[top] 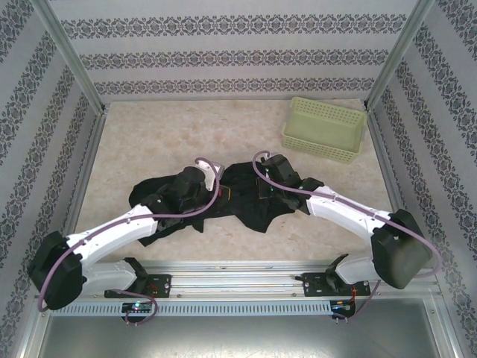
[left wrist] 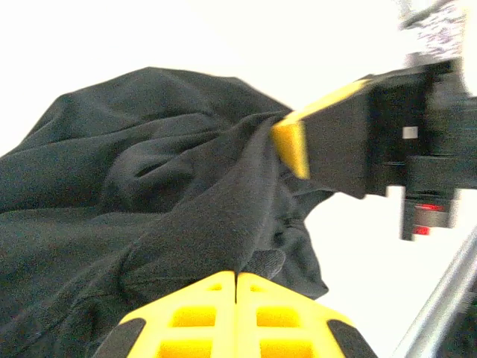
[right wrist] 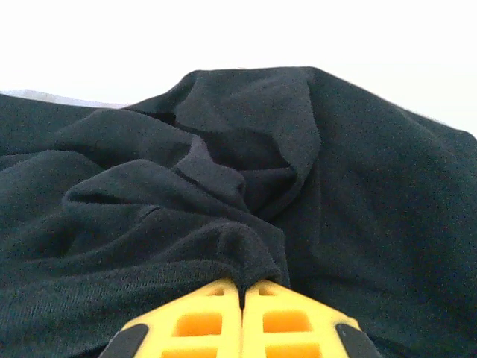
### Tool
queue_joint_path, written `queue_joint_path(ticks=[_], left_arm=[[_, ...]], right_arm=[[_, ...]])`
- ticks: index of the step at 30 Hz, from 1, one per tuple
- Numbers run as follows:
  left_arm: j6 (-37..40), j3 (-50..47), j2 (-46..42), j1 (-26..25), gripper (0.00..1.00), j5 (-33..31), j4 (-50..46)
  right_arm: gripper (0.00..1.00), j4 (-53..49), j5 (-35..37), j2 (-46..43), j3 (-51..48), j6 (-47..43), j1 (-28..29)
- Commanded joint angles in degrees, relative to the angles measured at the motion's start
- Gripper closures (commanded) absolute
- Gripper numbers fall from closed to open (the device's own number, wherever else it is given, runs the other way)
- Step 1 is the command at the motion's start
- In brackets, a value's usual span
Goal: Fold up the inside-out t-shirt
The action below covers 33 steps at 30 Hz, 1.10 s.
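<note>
Your left gripper (left wrist: 237,274) and right gripper (right wrist: 242,285) each pinch a fold of the bunched shirt (top: 242,198), parts of which your arms hide from above.

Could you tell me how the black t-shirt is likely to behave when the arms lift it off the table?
Probably floppy: the t-shirt lies crumpled in soft folds, so it should sag between grips. Likely light, since a thin fold seems to fit in shut jaws. Pushed, it would probably bunch, not slide.
</note>
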Motion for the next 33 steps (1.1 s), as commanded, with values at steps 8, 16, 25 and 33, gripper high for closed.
queue_joint_path(ticks=[8,16,25,33], left_arm=[[-4.48,-4.95,-1.29,3.94,1.00,10.10,11.37],[-8.87,-6.36,-0.56,6.80,1.00,11.86,15.73],[-10.02,-6.71,-0.20,7.75,1.00,14.80,17.28],[-9.59,-6.57,-0.21,7.76,1.00,16.12,16.77]], right_arm=[[0.74,-0.75,2.52,-4.32,-1.57,-3.01,-0.18],[0.57,1.56,1.77,-12.50,-6.66,-4.84,9.54],[0.45,11.92,-1.11,-9.70,-7.79,-10.41,12.84],[0.52,11.97,-3.64,-2.45,-1.37,-12.98,12.84]])
